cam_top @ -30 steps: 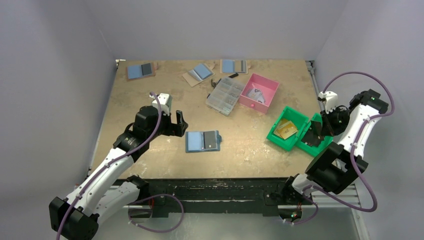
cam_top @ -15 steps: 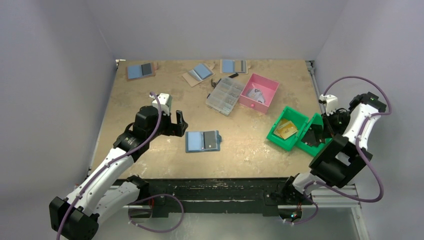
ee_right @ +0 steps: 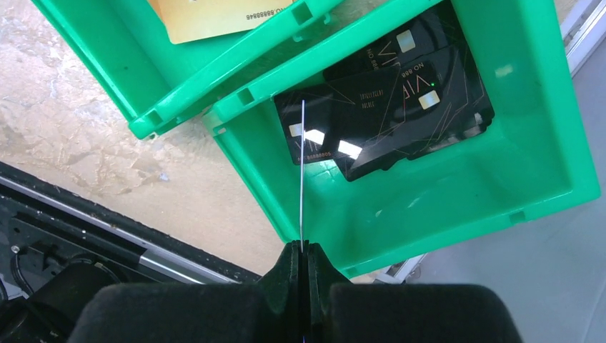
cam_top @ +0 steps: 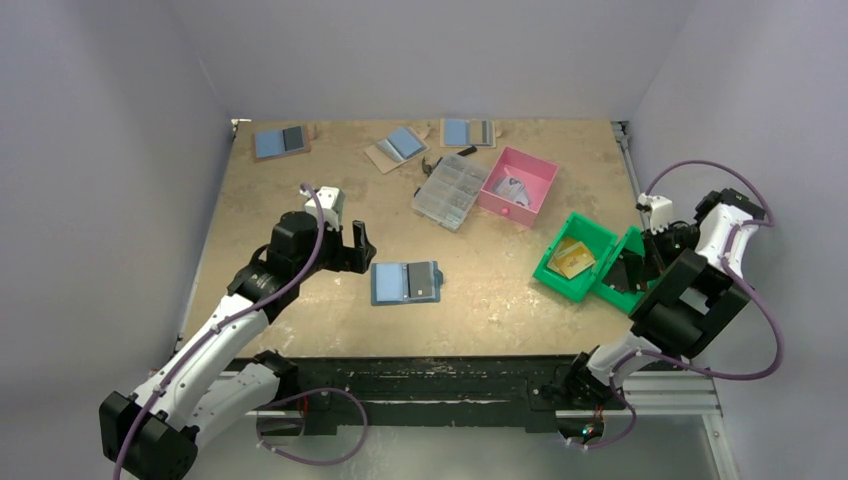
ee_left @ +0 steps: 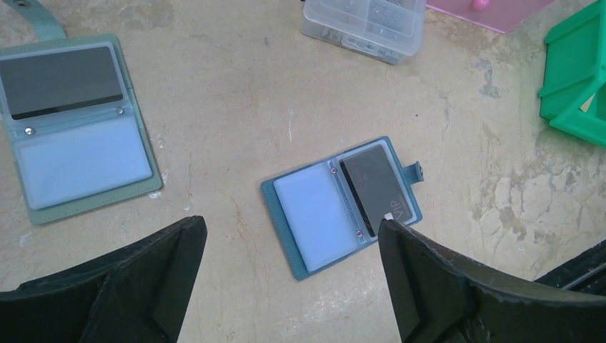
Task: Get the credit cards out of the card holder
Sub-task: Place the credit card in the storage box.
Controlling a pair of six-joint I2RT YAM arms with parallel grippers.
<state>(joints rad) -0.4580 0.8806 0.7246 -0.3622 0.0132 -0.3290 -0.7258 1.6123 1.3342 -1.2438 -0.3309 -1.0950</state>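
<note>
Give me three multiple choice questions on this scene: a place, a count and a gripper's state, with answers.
1. Where is the right gripper? A over the pink box; B over the green bin holding black cards; C over the clear organiser.
2. How many green bins are in view? A two; B one; C four.
3. How is the left gripper? A shut on a bin; B shut on nothing; C open.
Answers: 1 B, its wrist view looks into that bin, a thin card pinched edge-on. 2 A, the gold-card bin sits beside it. 3 C, its jaws stand wide apart above the card holder.
</note>
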